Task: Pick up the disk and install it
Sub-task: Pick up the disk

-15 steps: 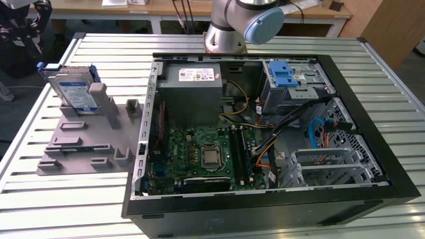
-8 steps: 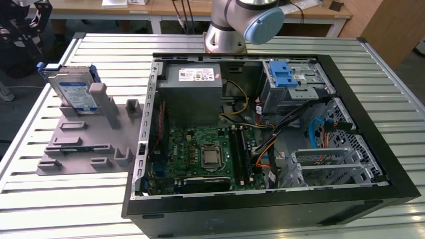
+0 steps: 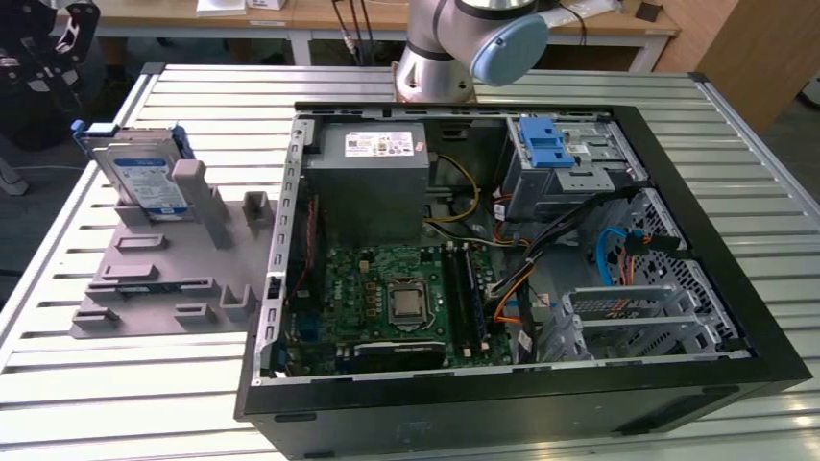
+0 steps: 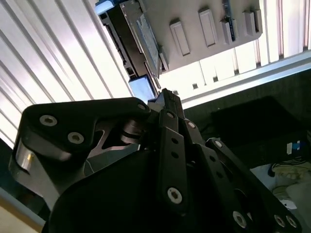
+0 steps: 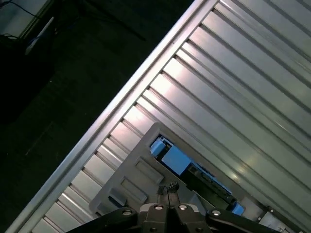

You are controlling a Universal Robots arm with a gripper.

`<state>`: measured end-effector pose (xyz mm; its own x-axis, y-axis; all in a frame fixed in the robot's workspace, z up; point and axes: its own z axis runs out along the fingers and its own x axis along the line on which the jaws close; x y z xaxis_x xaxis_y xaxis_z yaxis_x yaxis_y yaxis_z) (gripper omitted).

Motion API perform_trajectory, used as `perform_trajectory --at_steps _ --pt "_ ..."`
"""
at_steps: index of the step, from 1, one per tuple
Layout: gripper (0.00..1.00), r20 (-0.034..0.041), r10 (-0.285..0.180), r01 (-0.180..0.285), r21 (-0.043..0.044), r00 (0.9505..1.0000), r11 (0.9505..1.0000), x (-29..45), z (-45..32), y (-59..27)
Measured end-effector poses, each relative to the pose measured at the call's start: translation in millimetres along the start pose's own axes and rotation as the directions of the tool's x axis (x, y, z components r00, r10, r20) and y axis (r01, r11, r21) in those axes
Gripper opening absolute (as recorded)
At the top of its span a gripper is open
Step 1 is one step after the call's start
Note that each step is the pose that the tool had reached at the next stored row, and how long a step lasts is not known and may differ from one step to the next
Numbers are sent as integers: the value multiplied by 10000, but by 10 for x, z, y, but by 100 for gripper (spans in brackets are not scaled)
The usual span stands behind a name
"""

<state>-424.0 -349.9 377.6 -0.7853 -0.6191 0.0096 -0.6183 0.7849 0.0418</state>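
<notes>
While the disk (image 3: pixel 138 178) stands in the holder (image 3: pixel 134 288) beside the case (image 3: pixel 513 413), the tool (image 5: pixel 166 188) is closed, empty.

Slatted table (image 3: pixel 129 384); holder plate (image 3: pixel 134 298); computer case (image 3: pixel 513 411)

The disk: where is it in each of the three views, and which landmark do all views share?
Exterior view: the disk stands on edge at the grey plate's far end, to the exterior view's left of the computer case.
Second wrist view: the disk, edge-on, beside the plate's raised blocks.
First wrist view: the disk, blue-framed, along the plate's edge.
Shared landmark: the grey plate.
</notes>
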Motion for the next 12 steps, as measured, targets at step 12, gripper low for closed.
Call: perform_trajectory --at_steps 12 --pt "11 -71 -1739 1739 13 9847 9848 -1 17 -1"
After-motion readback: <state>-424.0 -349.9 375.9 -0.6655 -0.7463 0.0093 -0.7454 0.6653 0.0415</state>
